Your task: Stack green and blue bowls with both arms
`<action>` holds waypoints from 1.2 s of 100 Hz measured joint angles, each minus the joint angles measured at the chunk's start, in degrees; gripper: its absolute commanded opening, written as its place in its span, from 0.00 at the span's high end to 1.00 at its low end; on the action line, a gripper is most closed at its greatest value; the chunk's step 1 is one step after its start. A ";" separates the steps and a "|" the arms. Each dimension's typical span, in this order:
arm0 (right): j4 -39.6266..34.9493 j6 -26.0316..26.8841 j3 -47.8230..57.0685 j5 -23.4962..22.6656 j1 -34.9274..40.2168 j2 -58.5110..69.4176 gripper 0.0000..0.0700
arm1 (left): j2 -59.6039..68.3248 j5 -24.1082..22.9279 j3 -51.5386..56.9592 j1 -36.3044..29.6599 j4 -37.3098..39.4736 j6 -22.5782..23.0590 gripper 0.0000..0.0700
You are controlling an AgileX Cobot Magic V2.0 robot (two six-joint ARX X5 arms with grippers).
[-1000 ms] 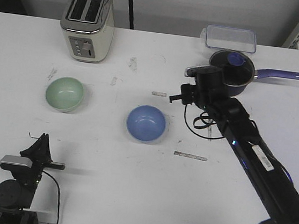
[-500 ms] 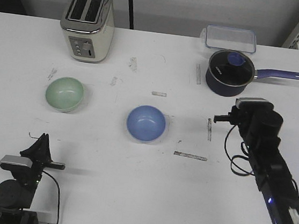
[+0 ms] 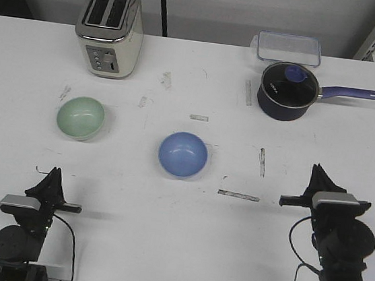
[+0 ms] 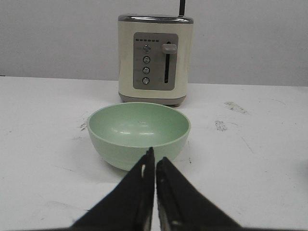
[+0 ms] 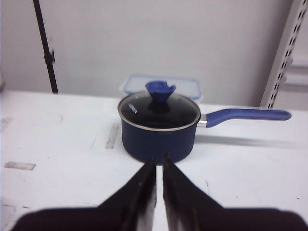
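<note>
Pale mint green glossy round bowl point(image 3: 81, 117) sits upright on the white desk point(image 3: 162, 246), left of centre, in front of the toaster. Light periwinkle blue glossy round bowl point(image 3: 183, 155) sits upright near the desk's middle, well apart from the green one, to its right and a bit nearer the robot. Both bowls look empty, nothing touching them.

Left black jointed arm point(image 3: 23, 227) is low at the near left edge of the desk, well short of the green bowl. Left gripper point(image 4: 155, 163): jaws closed, tips pressed together, holding nothing, pointed at the green bowl point(image 4: 138, 133) in the left wrist view. Right black jointed arm point(image 3: 336, 252) is low at the near right edge, well apart from the blue bowl. Right gripper point(image 5: 159, 162): jaws closed with only a thin slit between them, holding nothing, pointed toward the saucepan.

Cream and chrome two-slot toaster point(image 3: 111, 29) stands at the far left, behind the green bowl. Dark blue saucepan with glass lid and purple handle point(image 3: 288, 91) is at the far right. Clear plastic lidded rectangular container point(image 3: 289, 47) lies just behind the saucepan. Desk surface has scattered scuffs and tape strips.
</note>
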 measured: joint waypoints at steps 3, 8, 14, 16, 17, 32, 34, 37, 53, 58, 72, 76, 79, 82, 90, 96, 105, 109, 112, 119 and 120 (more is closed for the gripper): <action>-0.04 0.00 -0.94 0.00 0.00 -1.88 0.98 | 0.00 0.02 0.00 0.00 0.00 0.00 1.00; -1.03 0.00 -2.10 0.00 0.00 -4.92 0.98 | 0.00 0.02 0.00 0.00 0.00 0.00 1.00; -3.32 0.00 -2.51 0.00 0.00 -8.33 0.98 | 0.00 0.02 0.00 0.00 0.00 0.00 1.00; -4.07 0.00 -2.51 0.00 0.00 -9.38 0.98 | 0.00 0.02 0.00 0.00 0.00 0.00 1.00; -4.37 0.00 -2.51 0.00 0.00 -9.88 0.98 | 0.00 0.02 0.00 0.00 0.00 0.00 1.00; -8.41 0.00 -2.51 -0.07 0.00 -17.07 0.98 | 0.00 0.02 0.00 0.00 0.00 0.00 1.00; -8.87 0.00 -2.51 -0.07 0.00 -17.79 0.98 | 0.00 0.02 0.00 0.00 0.00 0.00 1.00; -9.55 0.02 -2.51 -0.07 0.00 -18.71 0.98 | 0.00 0.02 0.00 0.00 0.00 0.00 1.00; -10.91 0.02 -2.51 -0.07 0.02 -22.58 0.98 | 0.00 0.02 0.00 0.00 0.00 0.00 1.00; -10.86 0.02 -2.51 -0.07 0.02 -23.39 0.98 | 0.00 0.02 0.00 0.00 0.00 0.00 1.00; -10.80 0.02 -2.51 -0.07 0.02 -24.11 0.98 | 0.00 0.02 0.00 0.00 0.00 0.00 1.00; -10.82 0.02 -2.51 -0.07 0.02 -24.11 0.98 | 0.00 0.00 0.00 0.00 0.00 0.00 1.00; -10.82 0.02 -2.51 -0.07 0.02 -24.11 0.98 | 0.00 0.02 0.00 0.00 0.00 0.00 1.00; -10.82 0.02 -2.51 -0.04 0.02 -24.11 0.98 | 0.00 0.02 0.00 0.00 0.00 0.00 1.00; -10.82 0.02 -2.51 0.00 0.02 -24.11 0.98 | 0.00 0.02 0.00 0.00 0.00 0.00 1.00; -10.82 0.02 -2.51 0.00 0.02 -24.11 0.98 | 0.00 0.02 0.00 0.00 0.00 0.00 1.00; -10.82 0.02 -2.51 0.00 0.02 -24.11 0.98 | 0.00 0.02 0.00 0.00 0.00 0.00 1.00; -10.82 0.02 -2.51 0.00 0.02 -24.11 0.98 | 0.00 0.00 0.00 0.00 0.00 0.00 1.00; -10.82 0.02 -2.51 0.00 0.02 -24.11 0.98 | 0.00 0.02 0.00 0.00 0.00 0.00 1.00; -10.82 0.02 -2.51 0.00 0.02 -24.11 0.98 | 0.00 0.02 0.00 0.00 0.00 0.00 1.00; -10.80 0.02 -2.51 0.00 0.02 -24.11 0.98 | 0.00 0.02 0.00 0.00 0.00 0.00 1.00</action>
